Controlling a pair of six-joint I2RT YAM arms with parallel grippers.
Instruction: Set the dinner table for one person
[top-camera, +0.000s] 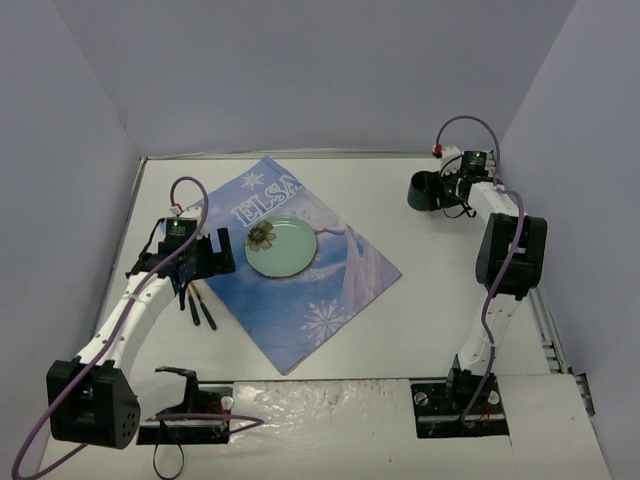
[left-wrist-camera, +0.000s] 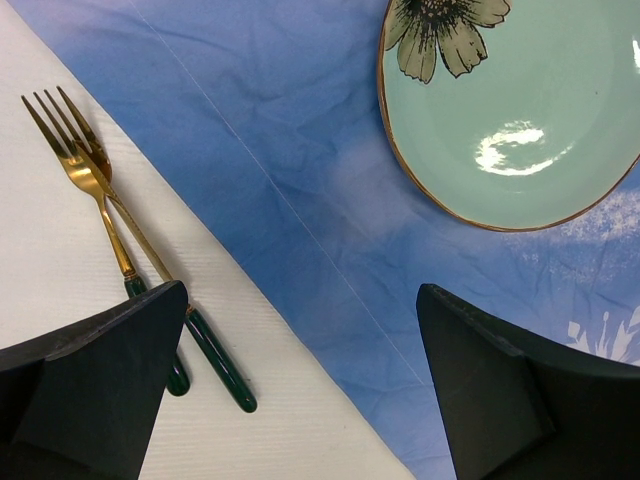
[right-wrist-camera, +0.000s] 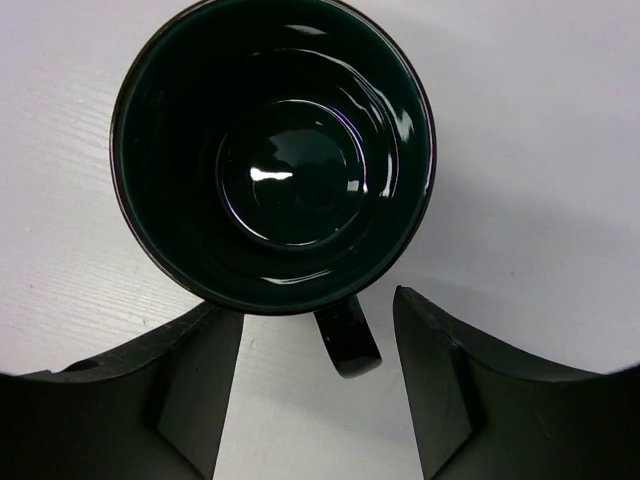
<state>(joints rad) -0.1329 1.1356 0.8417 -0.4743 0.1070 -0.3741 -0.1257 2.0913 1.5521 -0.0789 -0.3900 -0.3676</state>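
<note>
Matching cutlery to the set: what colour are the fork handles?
The fork handles are dark green; clearest in the left wrist view.

A robotics lab: plain grey-violet partition walls (top-camera: 300, 70) box in the large flat matte white tabletop (top-camera: 430, 230), with a white cabled left arm (top-camera: 135, 310) and right arm (top-camera: 487, 318) bolted at its near edge.

large flat matte white dinner table (top-camera: 430, 315)

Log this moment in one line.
left gripper: open above cloth | right gripper: open astride dark mug handle | green plate: on cloth | forks: on table
</note>
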